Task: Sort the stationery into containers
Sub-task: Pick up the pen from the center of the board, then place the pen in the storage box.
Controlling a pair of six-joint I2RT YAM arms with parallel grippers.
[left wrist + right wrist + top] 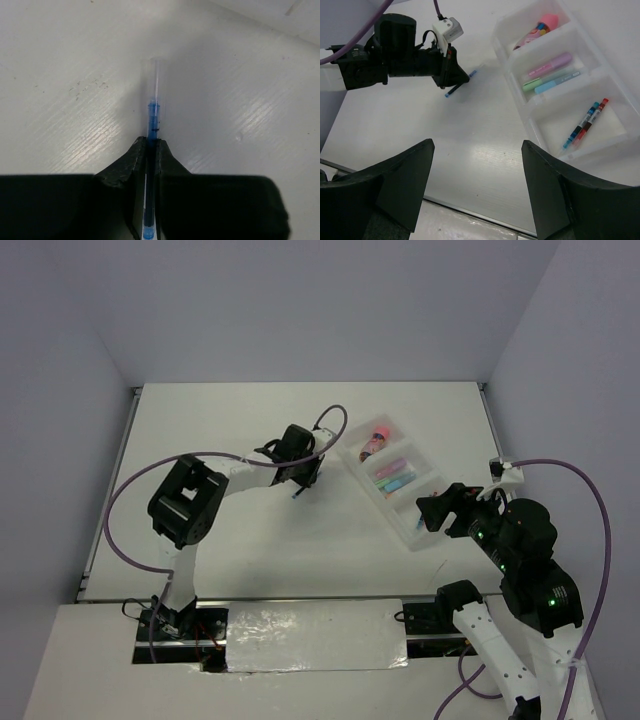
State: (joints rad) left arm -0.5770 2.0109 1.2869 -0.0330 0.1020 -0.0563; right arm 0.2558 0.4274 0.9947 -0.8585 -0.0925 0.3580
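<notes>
My left gripper (150, 142) is shut on a thin blue pen (153, 112) with a clear cap end, low over the white table. The top view shows this gripper (300, 485) left of the white three-compartment tray (375, 502). From the right wrist view the pen (465, 81) juts out of the left gripper (456, 80). The tray (519, 95) holds a pink stubby cylinder (540, 27) in its far compartment, pastel sticks (550, 72) in the middle one, and a blue and a red pen (585, 122) in the near one. My right gripper (477, 145) hangs open and holds nothing, near the tray's near end.
The left arm's purple cable (150, 475) loops over the left of the table. The right arm (520, 540) stands beside the tray's near right corner. A taped front edge (310, 635) runs between the arm bases.
</notes>
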